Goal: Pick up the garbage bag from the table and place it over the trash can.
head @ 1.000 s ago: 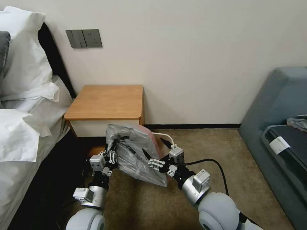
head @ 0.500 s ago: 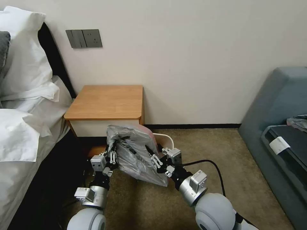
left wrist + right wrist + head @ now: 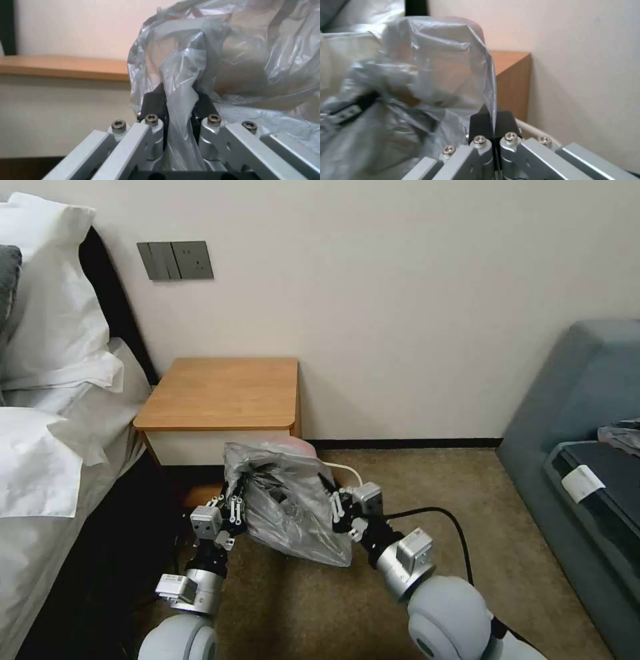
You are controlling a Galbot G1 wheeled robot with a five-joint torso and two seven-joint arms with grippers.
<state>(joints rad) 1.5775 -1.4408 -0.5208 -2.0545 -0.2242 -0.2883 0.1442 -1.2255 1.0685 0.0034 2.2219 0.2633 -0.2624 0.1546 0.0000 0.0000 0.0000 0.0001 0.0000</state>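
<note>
- The garbage bag hangs in the air in front of the nightstand, low over the carpet and held up between the two arms, its crinkled grey film bulging toward the wall with a pinkish edge at the top.
- The left claw is clamped on a gathered fold at the bag's left side; the left wrist view shows plastic pinched between its dark fingers.
- The right claw is closed on the bag's right edge; in the right wrist view a thin sheet of the film runs straight down into its shut fingers.
- The bag therefore spans from one claw to the other, its mouth stretched roughly left to right across the robot's front, and both arms sit about equally close to it.
- The trash can appears to be the pale rim just behind the bag and beside the right claw; most of it is hidden, so its exact outline cannot be told.
- As a judgement, the can lies just beyond and below the held mouth, so the placing turns on carrying the open edge forward and down over that rim.
</note>
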